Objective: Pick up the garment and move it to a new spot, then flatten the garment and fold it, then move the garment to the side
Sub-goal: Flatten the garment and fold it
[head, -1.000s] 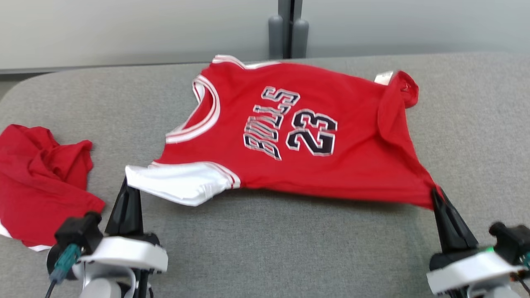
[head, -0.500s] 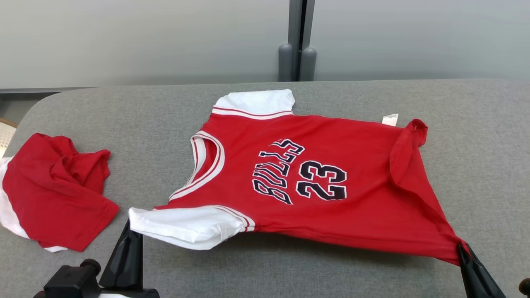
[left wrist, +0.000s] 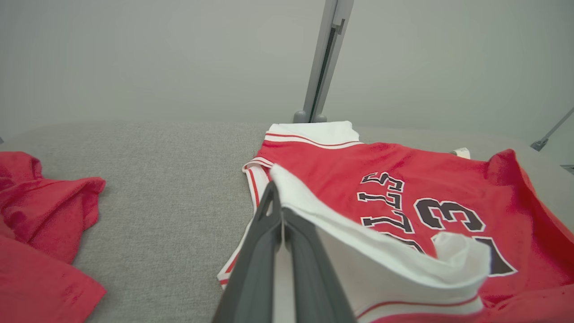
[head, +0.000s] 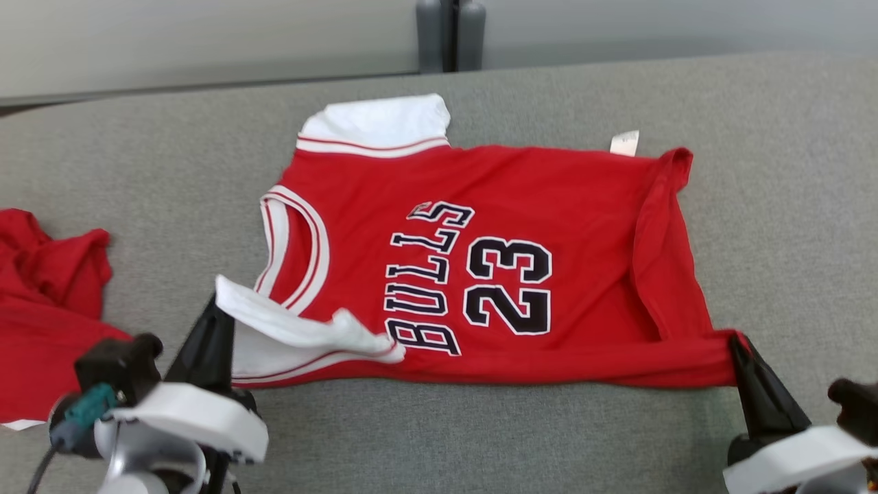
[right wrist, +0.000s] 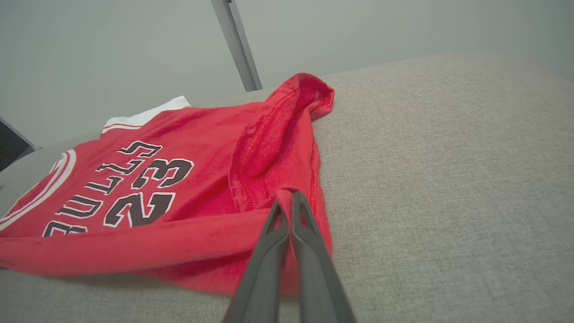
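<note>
The crumpled red garment [head: 41, 322] at the left of the grey fabric-covered table [head: 549, 425] is cut off by the edge of the head view, and the print on the small white label [head: 624, 143] at the far edge cannot be read. The red short-sleeved jersey with white sleeves and "BULLS 23" lettering [head: 480, 261] is spread at the middle of the table. Its right-hand hem is doubled over on itself, so part of the cloth is hidden. The left gripper [head: 216, 309] is seen fully closed on the near white sleeve, and the right gripper [head: 737, 343] fully closed on the near red hem corner. The pinch is confirmed in the wrist views [left wrist: 274, 193] [right wrist: 287, 197]. Compared with half a second ago, the near sleeve, still held up, has been partly folded toward the chest, and the near red edge, still held up off the table, is now starting to fold over.
</note>
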